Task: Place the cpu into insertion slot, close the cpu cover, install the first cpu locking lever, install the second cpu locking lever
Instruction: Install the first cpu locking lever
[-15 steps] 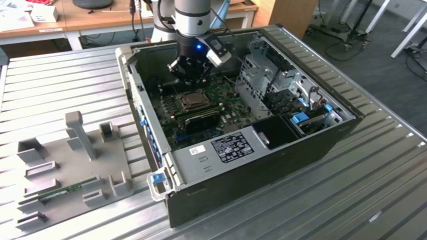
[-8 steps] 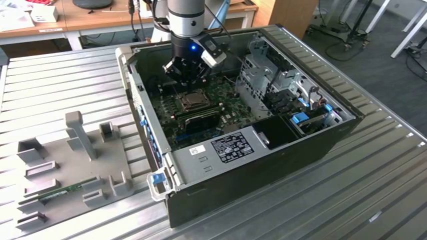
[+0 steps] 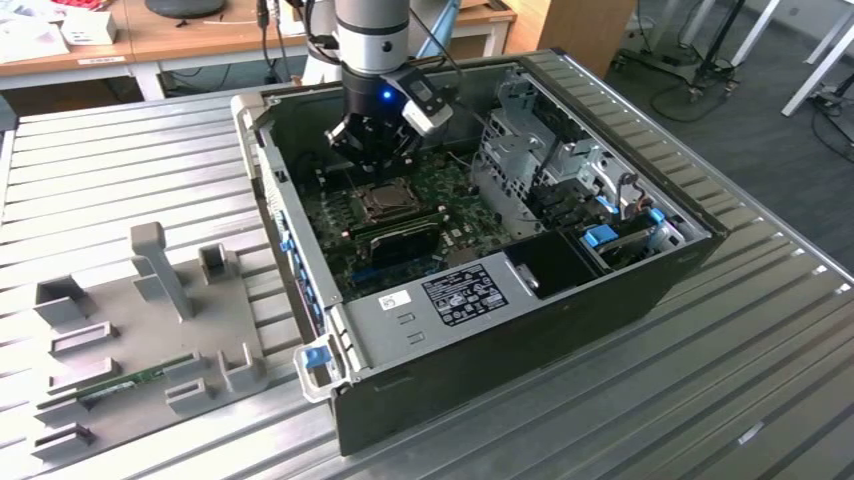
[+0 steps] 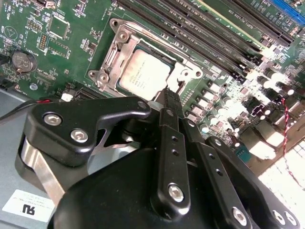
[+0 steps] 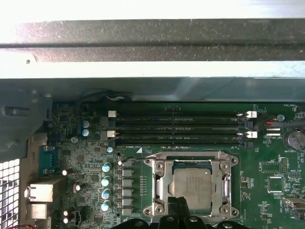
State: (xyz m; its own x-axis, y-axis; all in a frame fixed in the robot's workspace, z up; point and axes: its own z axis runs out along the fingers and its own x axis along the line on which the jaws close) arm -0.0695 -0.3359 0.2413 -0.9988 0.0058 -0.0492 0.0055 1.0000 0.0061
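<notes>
While the arm hangs inside the open case, I read the scene from the exterior view's left to its right. Grey tray [image 3: 134, 330] of holders on the table, well apart from the work. Computer case [image 3: 534, 340], side panel off. Gripper [image 3: 378, 170] over the green board; in the second wrist view its fingers [image 4: 167, 124] are pressed together with nothing between them, the tip at the edge of the cover [image 4: 185, 72]. The cpu [image 4: 143, 74] already lies in the slot [image 4: 106, 76], the cover down around it. A thin wire lever [image 5: 190, 152] runs along one side — whether it is latched I cannot tell. Drive cage [image 3: 534, 150] furthest right. My judgement: the levers are the step in hand — I would keep the tip on metal, off the cpu's face, press slowly, and steer clear of the memory slots [image 5: 181, 126].
</notes>
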